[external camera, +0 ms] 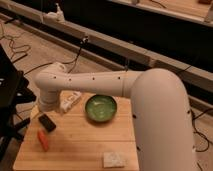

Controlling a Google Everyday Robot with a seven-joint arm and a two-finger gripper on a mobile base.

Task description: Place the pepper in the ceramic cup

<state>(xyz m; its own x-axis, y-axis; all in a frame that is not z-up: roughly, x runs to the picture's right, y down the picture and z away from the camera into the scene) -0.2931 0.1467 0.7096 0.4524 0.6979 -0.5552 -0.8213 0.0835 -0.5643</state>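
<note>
Pepper (43,140) first: I see it lying flat on the wooden counter (85,142) near the front left corner, orange-red, its narrow end pointing toward the front edge, with nothing touching it. Just behind it and a little to the right lies a flat black device (47,122), close to the pepper but apart from it. The white arm (100,82) reaches in from the big rounded body on the right, crosses above the back of the counter and bends down at a fat joint over the back left corner. The gripper hangs below that bend, on the far side of the joint from my camera, so I cannot make out its shape; its jaws stand well apart, though not at their widest, and none of the things I can see is held. I cannot see the ceramic cup; the arm's joint covers the back left corner. A white tube-like bottle (70,101) lies on its side just right of the joint, partly under the arm. The green bowl (101,98) sits upright near the middle back of the counter, right of the bottle. A pale, flat square thing (114,159) rests at the front edge, well apart from the pepper. Dark cables (15,42) trail over the floor at the upper left.
</note>
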